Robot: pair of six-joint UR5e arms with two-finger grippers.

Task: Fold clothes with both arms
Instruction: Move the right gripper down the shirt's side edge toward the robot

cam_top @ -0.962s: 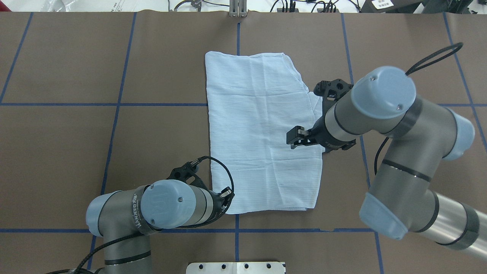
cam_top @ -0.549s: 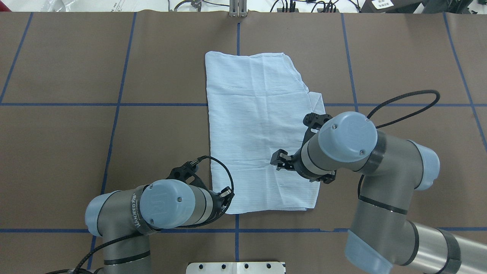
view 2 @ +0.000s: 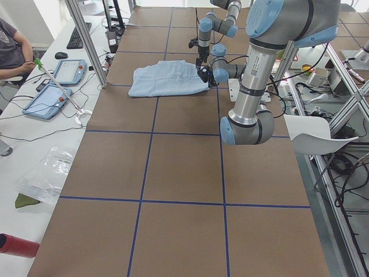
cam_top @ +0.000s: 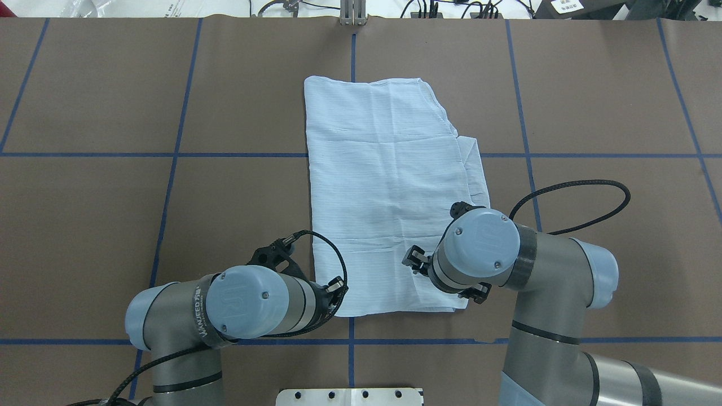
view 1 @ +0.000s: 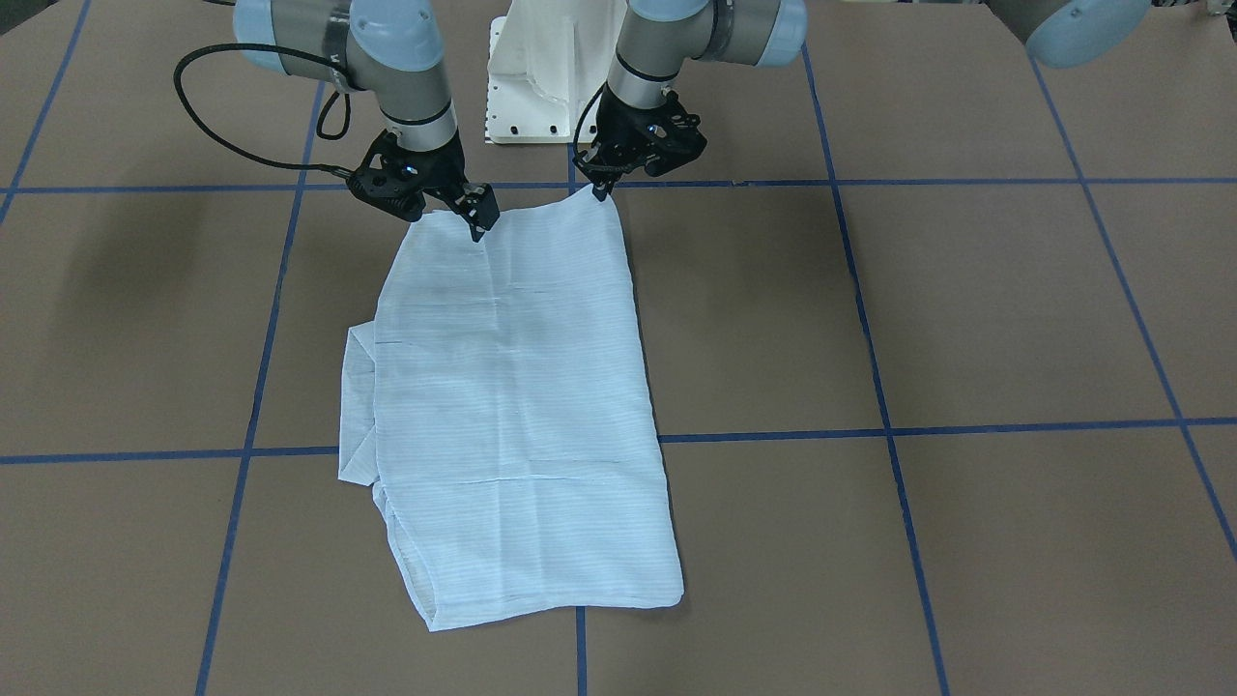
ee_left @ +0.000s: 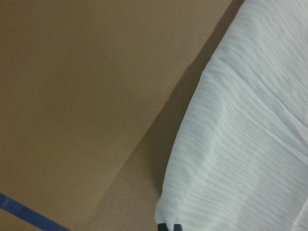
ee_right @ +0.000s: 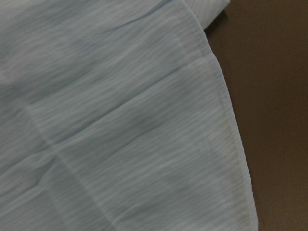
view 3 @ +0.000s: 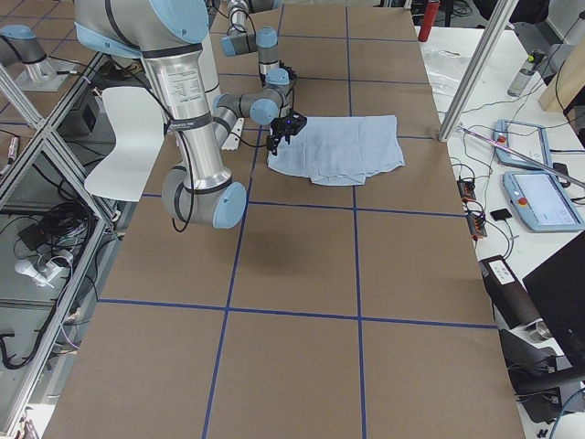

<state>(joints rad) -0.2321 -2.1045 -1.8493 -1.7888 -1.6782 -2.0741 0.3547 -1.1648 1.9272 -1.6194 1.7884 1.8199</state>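
Note:
The light blue striped shirt [cam_top: 383, 186] lies folded into a long rectangle in the middle of the brown table [cam_top: 169, 225]; it also shows in the front view [view 1: 522, 406]. A folded part sticks out along its right edge [cam_top: 474, 169]. My left gripper [cam_top: 337, 290] is at the shirt's near left corner and shut on it [view 1: 599, 188]; the left wrist view shows that corner [ee_left: 245, 144] slightly raised at a fingertip [ee_left: 168, 226]. My right gripper [cam_top: 414, 262] is open, low over the shirt near its near right corner [view 1: 476, 220]. The right wrist view shows the shirt's fabric and hemmed edge [ee_right: 120, 120], with the brown table beside it.
The white pedestal base [cam_top: 350, 396] stands at the table's near edge, just behind both grippers [view 1: 541, 87]. Blue tape lines [cam_top: 175, 155] cross the table. A metal bracket [cam_top: 353, 14] sits at the far edge. The right arm's black cable [cam_top: 569, 186] loops to the right.
My right arm has swung toward the robot along the shirt's right side, from mid-shirt to near the near right corner. The left arm and the shirt have not moved.

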